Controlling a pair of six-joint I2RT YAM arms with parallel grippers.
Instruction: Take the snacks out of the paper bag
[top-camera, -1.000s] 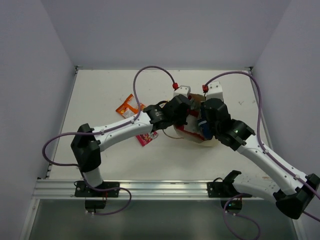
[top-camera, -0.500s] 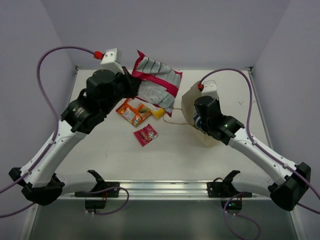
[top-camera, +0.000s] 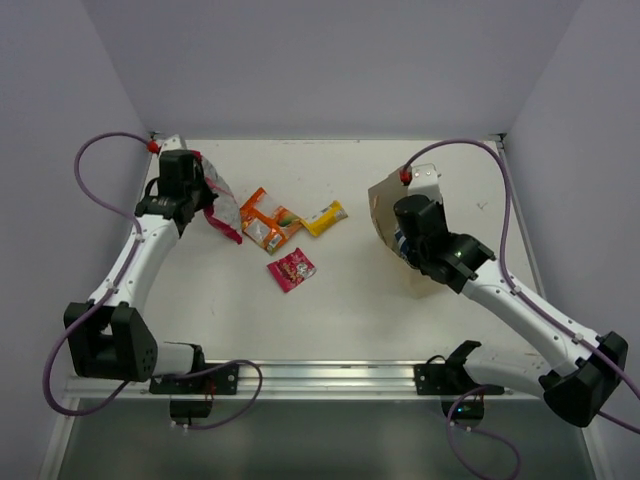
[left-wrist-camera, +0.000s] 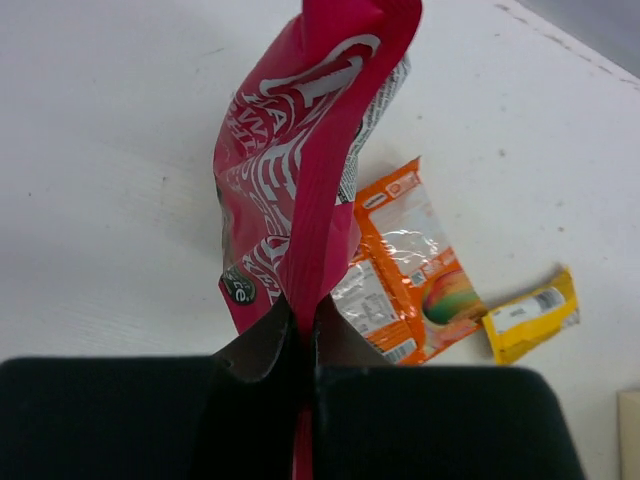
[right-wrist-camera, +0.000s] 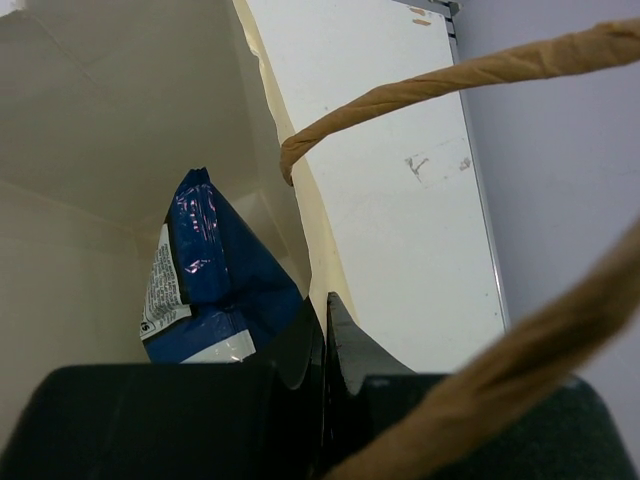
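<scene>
At far-left of bench (top-camera: 350, 320), left fingers (left-wrist-camera: 300, 335) are pinched tight on one edge of large pink-and-silver bag (left-wrist-camera: 300, 170). Bag's long axis runs straight away from fingers toward bench, far end just beside orange packet (left-wrist-camera: 400, 270). Can't tell if it's touching down. Small yellow bar wrapper (top-camera: 325, 217) & small red-pink square packet (top-camera: 291, 269) lie flat mid-bench, so 3 are out and pink one prob. needs only a release.

Key relation: last snack, blue Doritos bag (right-wrist-camera: 215, 280), sits deep inside paper bag (top-camera: 385, 205) on right side, beyond & to left of right fingers (right-wrist-camera: 322, 340) in wrist view. Those are closed on bag's rim wall, mouth facing left. Left arm (top-camera: 140, 260) is well apart from it. Right arm (top-camera: 510, 300) is nearer but busy w/ rim. Likely next: left lets go, crosses over, reaches in thru mouth.
</scene>
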